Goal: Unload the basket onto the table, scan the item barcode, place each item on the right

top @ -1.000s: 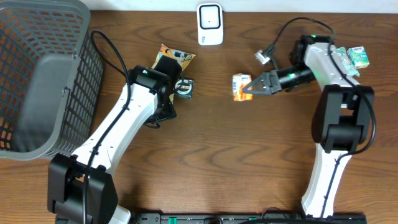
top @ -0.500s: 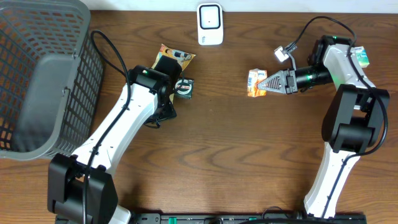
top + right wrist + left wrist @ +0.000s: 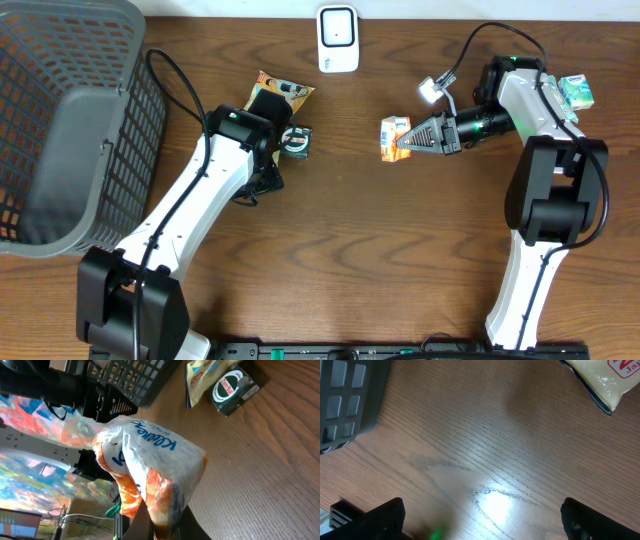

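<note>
The left gripper (image 3: 482,519) stays parked over the table (image 3: 485,435), fingers wide, holding nothing. The tissue pack (image 3: 392,138), pinched in the right gripper (image 3: 408,143), has swung back leftward, below and right of the scanner (image 3: 338,38). The arm is probably hunting for a barcode read.

The tissue pack (image 3: 150,460) carries the brand name Kleenex in blue slanted script across its white wrapper, plain to read in the right wrist view. On the dark box (image 3: 232,390), lying on the bench (image 3: 260,460) left of centre, a round white label bears red wording too small to make out. The yellow packet (image 3: 600,377) beside it shows only the start of red lettering, a large N with what looks like "Ja" beneath, cut off at the edge.
</note>
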